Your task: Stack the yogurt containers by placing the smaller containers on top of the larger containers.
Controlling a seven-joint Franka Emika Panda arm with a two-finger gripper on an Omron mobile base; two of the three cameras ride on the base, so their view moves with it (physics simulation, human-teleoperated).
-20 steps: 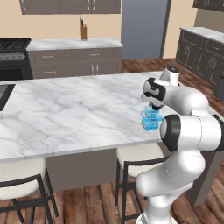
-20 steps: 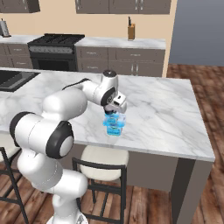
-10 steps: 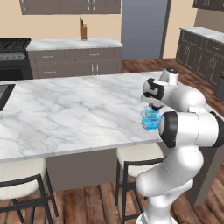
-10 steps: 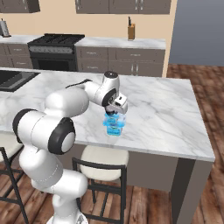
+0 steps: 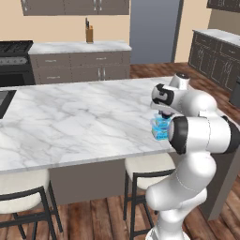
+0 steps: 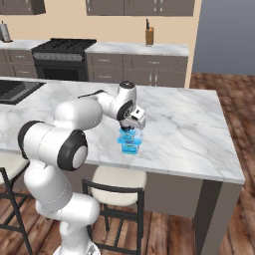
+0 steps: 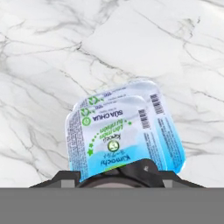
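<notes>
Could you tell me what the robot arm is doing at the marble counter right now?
The white robot arm's gripper is directly above a stack of two squarish, translucent light-blue yogurt tubs, which stands near the front edge of the marble island counter. In the hand view, the tubs' printed lids lie just below the fingertips. One tub already rests on the other.

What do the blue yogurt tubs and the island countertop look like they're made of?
Blue tubs: probably thin translucent plastic, since they are see-through light blue, each with a glossy printed foil-like lid bearing a barcode. Countertop: looks like polished marble or a marble-look slab, white with grey veining.
</notes>
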